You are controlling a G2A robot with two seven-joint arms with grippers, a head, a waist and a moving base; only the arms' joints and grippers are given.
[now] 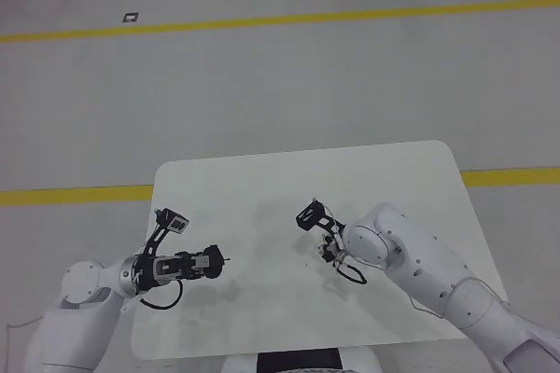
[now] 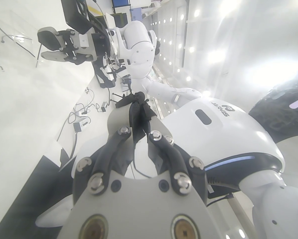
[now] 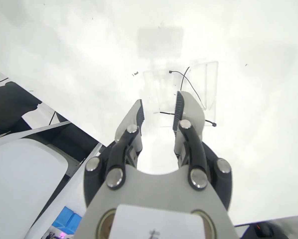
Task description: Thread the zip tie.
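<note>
The right tool (image 3: pixel 159 99) is hanging with fingers apart above the desk (image 3: pixel 64 38), and its wrist view is showing black zip ties (image 3: pixel 170 72) lying in a clear tray (image 3: pixel 212 80) just beyond the tips. The left wrist view is showing the left tool (image 2: pixel 136 109) clamping a dark, unidentifiable wad (image 2: pixel 139 123).

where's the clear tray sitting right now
In the right wrist view, the clear tray lies on the white table just beyond the open right gripper, black zip ties on it.
</note>
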